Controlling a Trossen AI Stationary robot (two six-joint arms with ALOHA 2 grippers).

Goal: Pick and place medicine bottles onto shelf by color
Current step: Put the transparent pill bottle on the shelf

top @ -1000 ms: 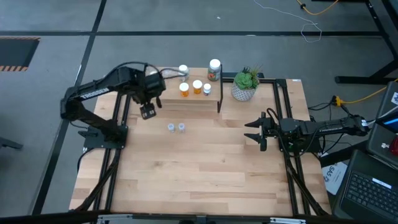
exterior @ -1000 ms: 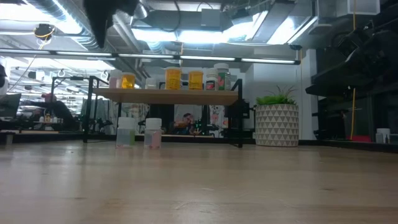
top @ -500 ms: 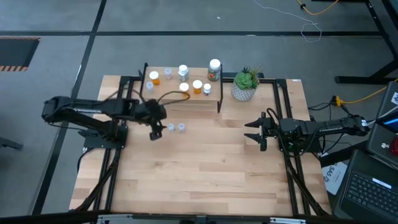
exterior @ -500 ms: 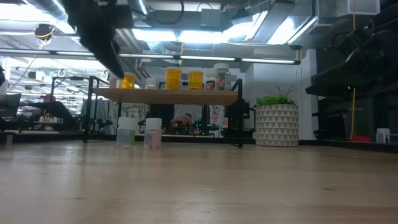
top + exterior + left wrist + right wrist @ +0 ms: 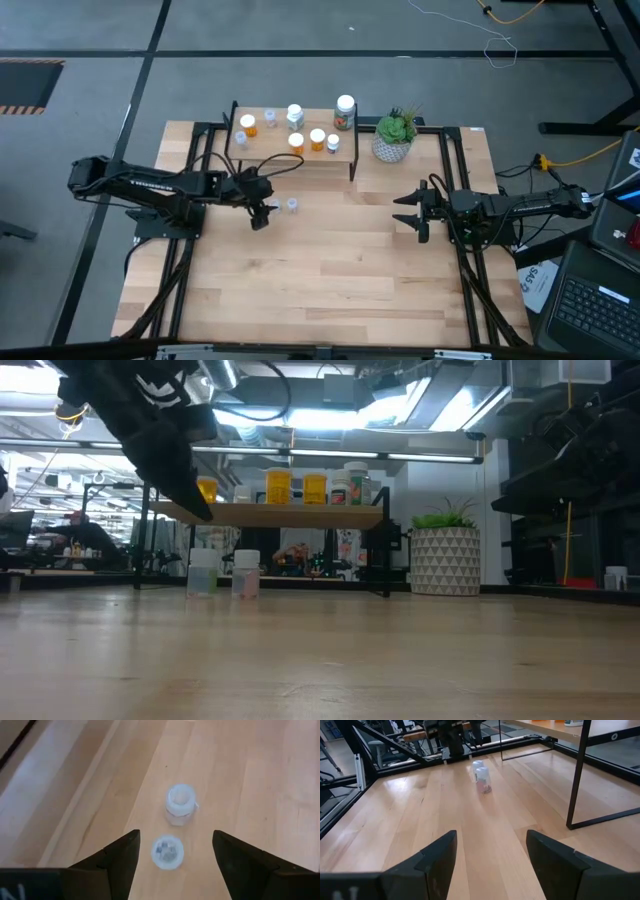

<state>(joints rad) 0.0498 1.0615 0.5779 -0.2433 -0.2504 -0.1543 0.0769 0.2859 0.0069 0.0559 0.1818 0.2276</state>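
Observation:
Two clear medicine bottles with pale caps [image 5: 168,852] [image 5: 180,805] stand upright on the table in front of the shelf [image 5: 300,160]. My left gripper [image 5: 176,840] hovers open just left of them, slanting down; the nearer bottle shows between its fingertips, untouched. In the low view this gripper [image 5: 185,490] hangs above the bottles [image 5: 202,572]. On the shelf's plank [image 5: 270,513] stand orange bottles [image 5: 317,139], clear ones [image 5: 269,118] and a larger dark white-capped one [image 5: 345,110]. My right gripper [image 5: 405,212] waits open at the table's right.
A potted green plant [image 5: 394,137] stands right of the shelf. The shelf's black legs [image 5: 580,775] rise from the table behind the clear bottles. Bare wooden tabletop [image 5: 330,280] stretches across the middle and near side. Black frame rails run along both sides.
My left gripper has come away from the shelf's left part, sunk toward the table and moved right to the two clear bottles. It has tipped from pointing steeply down to a flatter slant. Its fingers stay open. The bottles have not moved.

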